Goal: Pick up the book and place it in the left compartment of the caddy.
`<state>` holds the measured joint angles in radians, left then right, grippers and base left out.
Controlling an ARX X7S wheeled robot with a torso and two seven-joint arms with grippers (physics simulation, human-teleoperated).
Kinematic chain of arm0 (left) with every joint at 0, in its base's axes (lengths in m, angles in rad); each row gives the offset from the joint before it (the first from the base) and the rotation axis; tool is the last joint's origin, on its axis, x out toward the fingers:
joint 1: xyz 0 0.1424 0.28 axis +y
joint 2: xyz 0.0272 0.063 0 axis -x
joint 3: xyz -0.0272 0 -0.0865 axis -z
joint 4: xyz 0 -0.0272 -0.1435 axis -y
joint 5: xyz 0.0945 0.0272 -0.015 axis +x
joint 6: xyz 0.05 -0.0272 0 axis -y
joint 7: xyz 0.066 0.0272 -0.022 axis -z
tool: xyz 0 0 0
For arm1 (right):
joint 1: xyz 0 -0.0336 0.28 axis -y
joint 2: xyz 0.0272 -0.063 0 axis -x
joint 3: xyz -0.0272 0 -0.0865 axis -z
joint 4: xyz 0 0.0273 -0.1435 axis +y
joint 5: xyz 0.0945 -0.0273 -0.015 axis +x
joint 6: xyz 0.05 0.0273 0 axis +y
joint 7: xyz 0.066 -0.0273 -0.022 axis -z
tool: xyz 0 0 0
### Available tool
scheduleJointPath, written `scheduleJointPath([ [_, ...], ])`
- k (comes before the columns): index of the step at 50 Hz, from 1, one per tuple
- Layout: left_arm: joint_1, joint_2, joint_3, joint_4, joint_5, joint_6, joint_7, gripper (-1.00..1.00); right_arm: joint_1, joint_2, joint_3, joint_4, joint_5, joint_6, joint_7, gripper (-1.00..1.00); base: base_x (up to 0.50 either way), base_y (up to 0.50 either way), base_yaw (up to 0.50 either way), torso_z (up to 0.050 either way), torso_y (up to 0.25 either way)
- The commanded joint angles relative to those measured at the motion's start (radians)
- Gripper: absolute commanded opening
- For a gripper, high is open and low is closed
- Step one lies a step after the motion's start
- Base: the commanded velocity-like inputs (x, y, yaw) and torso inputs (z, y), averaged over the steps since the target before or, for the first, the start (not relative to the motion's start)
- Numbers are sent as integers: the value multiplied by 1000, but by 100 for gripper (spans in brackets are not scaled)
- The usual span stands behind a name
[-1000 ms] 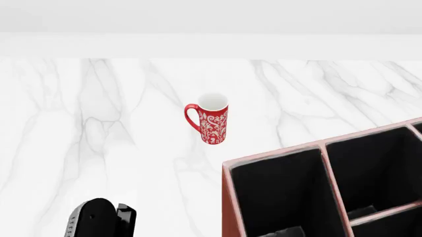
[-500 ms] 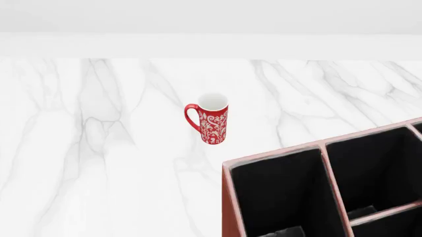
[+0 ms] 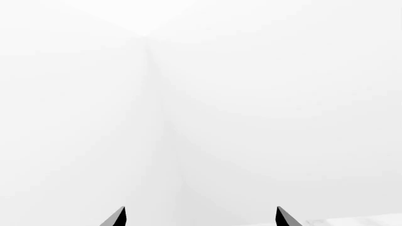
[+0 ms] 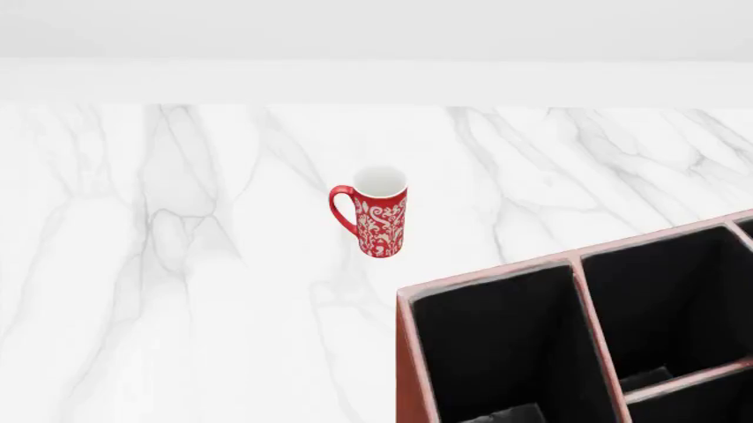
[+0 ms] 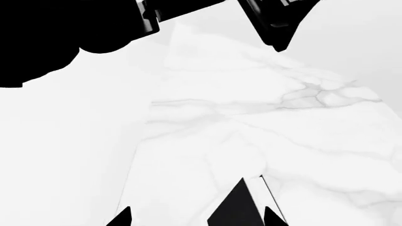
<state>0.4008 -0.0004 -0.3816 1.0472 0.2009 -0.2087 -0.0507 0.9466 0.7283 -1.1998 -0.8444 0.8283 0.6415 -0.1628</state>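
Observation:
The head view shows the reddish-brown caddy (image 4: 406, 352) at the lower right. Its long black-lined left compartment (image 4: 500, 339) is cut off by the frame's bottom edge, where a dark grey shape (image 4: 506, 414) shows inside it. Neither gripper appears in that view. My left gripper (image 3: 201, 217) is open and faces blank white walls, with nothing between its fingertips. My right gripper (image 5: 197, 219) is open over the marble top. A black wedge with a thin pale edge (image 5: 238, 205) rises between its tips, close to one of them. I cannot tell whether this wedge is the book.
A tall red patterned mug (image 4: 376, 216) stands upright on the white marble table (image 4: 176, 264), just behind the caddy's near corner. Two smaller caddy sections (image 4: 671, 300) lie to the right of the long one. Black robot parts (image 5: 69, 28) fill the top of the right wrist view.
A black arm part that showed at the lower left of the head view two seconds ago has left that view. The mug and the caddy have not moved.

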Motion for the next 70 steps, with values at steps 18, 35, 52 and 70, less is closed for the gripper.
scheduleJointPath([
  [18,-7,0,14,0,14,-10,0,100,-36,148,30,-22,-8,-72,3,100,0,0,0,0,0],
  [35,-12,0,15,0,21,-16,3,100,-74,188,51,60,-25,-147,-7,100,0,0,0,0,0],
  [52,-20,0,21,0,29,-25,6,100,-106,161,66,246,-34,-207,-35,100,0,0,0,0,0],
  [70,-39,0,34,0,45,-47,16,100,-92,70,71,400,-47,-217,-55,100,0,0,0,0,0],
])
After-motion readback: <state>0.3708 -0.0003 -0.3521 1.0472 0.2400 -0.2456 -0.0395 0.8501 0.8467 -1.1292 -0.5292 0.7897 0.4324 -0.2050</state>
